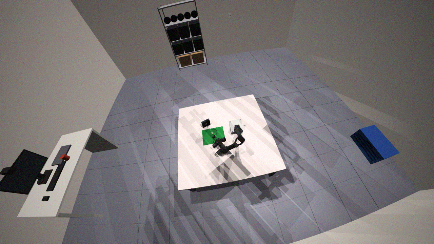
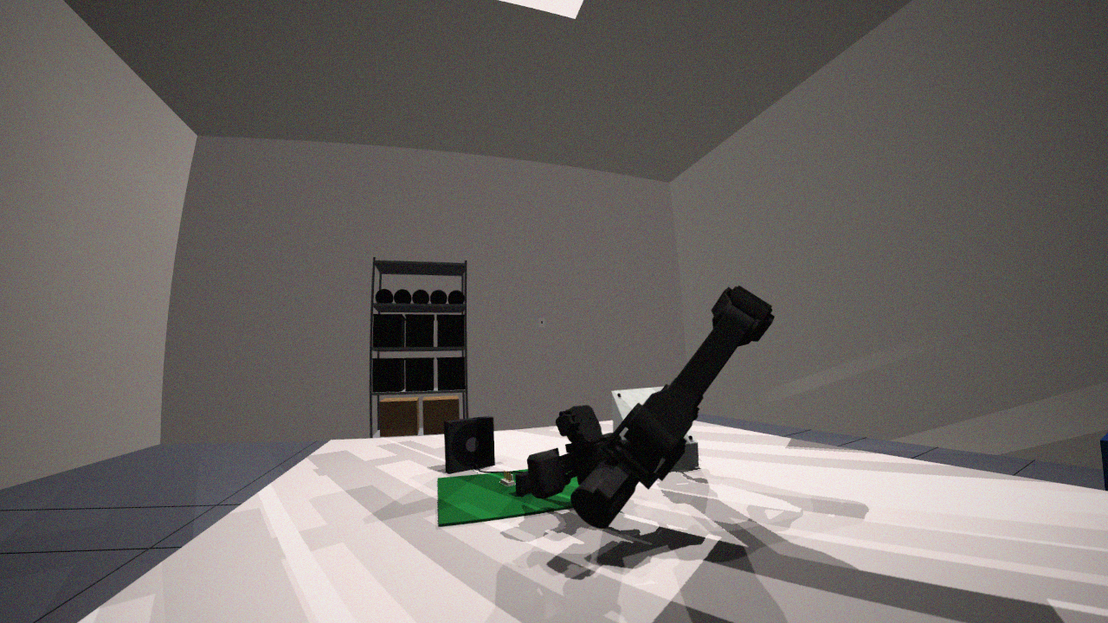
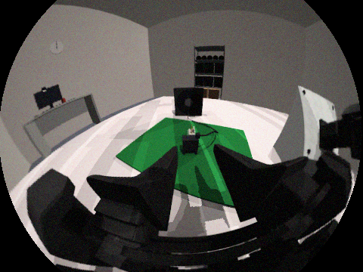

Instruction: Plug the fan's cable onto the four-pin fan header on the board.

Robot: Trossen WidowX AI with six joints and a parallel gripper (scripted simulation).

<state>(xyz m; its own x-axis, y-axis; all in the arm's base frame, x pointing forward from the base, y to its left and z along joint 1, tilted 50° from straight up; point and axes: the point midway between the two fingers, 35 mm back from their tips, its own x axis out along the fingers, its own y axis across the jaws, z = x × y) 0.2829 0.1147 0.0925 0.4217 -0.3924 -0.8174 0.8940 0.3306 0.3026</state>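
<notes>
Shadow stripes cross the white table [image 1: 194, 169] [image 2: 371, 573] [image 3: 125, 117]. Its middle carries the green board [image 1: 206, 140] [image 2: 473, 504] [image 3: 151, 140]. On the board, the cable's black plug [image 3: 190, 144] lies ahead of the fingers, outside their gap; they stand apart, holding nothing. The black fan [image 1: 205, 122] [image 2: 468, 445] [image 3: 188, 102] stands upright behind the board.
</notes>
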